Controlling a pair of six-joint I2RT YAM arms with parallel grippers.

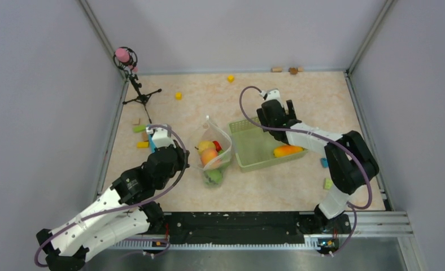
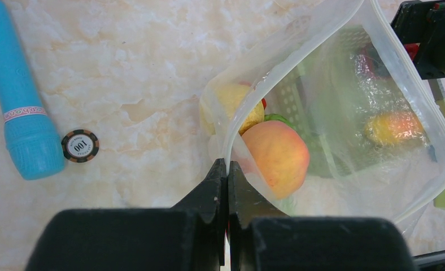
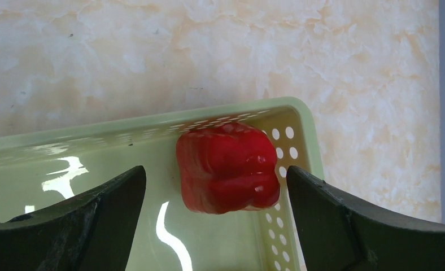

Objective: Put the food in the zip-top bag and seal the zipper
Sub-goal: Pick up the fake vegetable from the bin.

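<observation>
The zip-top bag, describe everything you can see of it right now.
The zip-top bag is clear, floppy plastic film with a thicker whitish zipper strip round its mouth. The mouth gapes wide, unsealed. It lies on the marble-look table, just left of the green basket; whether they touch is unclear. The left pincer is shut on its rim. Inside sit a peach, a yellow fruit, a red piece and green ones.

One bag, one basket. I count five fruits in the bag: yellow, peach, red, two green. Two more in the basket: a red one, an orange one. Two yellow cubes, one chip, one blue tube.
</observation>
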